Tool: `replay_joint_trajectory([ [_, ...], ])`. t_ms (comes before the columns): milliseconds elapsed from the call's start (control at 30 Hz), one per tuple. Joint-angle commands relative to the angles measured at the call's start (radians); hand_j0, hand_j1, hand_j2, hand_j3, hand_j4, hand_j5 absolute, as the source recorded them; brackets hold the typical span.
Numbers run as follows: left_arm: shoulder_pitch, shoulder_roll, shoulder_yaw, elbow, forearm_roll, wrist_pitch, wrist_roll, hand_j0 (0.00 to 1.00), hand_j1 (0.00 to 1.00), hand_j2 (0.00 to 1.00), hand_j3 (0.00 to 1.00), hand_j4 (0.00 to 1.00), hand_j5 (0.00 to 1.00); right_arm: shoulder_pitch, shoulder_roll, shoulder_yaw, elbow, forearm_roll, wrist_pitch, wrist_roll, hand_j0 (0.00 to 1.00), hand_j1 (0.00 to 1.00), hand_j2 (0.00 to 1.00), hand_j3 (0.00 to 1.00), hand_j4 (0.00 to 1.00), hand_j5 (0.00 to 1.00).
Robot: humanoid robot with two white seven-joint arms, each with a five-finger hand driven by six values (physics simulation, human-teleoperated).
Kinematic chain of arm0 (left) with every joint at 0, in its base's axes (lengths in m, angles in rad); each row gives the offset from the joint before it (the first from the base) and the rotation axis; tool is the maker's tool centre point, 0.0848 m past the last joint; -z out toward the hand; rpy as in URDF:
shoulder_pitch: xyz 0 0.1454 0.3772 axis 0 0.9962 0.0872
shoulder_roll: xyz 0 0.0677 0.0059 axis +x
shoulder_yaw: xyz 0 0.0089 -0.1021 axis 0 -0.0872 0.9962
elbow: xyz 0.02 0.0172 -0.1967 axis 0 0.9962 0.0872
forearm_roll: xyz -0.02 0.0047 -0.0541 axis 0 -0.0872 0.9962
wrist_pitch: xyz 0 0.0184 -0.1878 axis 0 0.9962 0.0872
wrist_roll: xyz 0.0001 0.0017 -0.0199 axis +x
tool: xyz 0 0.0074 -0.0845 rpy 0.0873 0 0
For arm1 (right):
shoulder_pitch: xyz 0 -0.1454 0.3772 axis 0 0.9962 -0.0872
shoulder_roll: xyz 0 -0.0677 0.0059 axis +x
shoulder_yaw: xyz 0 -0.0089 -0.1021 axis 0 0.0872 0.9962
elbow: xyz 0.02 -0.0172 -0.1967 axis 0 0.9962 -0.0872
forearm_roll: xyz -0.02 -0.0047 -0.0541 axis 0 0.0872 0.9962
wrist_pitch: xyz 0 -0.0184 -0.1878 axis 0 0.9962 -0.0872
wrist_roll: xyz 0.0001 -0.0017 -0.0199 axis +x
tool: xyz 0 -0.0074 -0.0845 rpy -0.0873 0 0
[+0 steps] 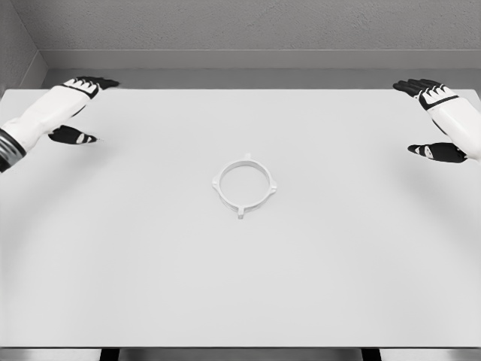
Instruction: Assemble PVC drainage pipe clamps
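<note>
A white ring-shaped pipe clamp [246, 185] with small tabs around its rim lies flat near the middle of the white table [150, 263]. My left hand [81, 105] hovers at the far left back of the table, its black fingers spread and holding nothing. At the far right back, my right hand [430, 113] mirrors it, fingers spread and empty. Both hands are far from the clamp, roughly equal distances to either side.
Behind the table's back edge runs a grey wall [255, 30]. The table's front edge [240, 347] crosses the bottom of the view.
</note>
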Motion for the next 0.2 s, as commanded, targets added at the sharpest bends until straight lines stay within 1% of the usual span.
replay_joint_trajectory([
  [0, 0.002, 0.038, 0.019, 0.002, 0.008, 0.001, 0.001, 1.00, 1.00, 1.00, 1.00, 1.00, 1.00, 0.000, -0.001, 0.000, -0.002, -0.008, 0.001, -0.001, 1.00, 1.00, 1.00, 1.00, 1.00, 1.00],
  [167, 0.006, 0.033, 0.020, 0.004, 0.008, 0.001, 0.002, 1.00, 1.00, 1.00, 1.00, 1.00, 1.00, 0.002, -0.001, 0.000, -0.002, -0.008, 0.001, -0.001, 1.00, 1.00, 1.00, 1.00, 1.00, 1.00],
])
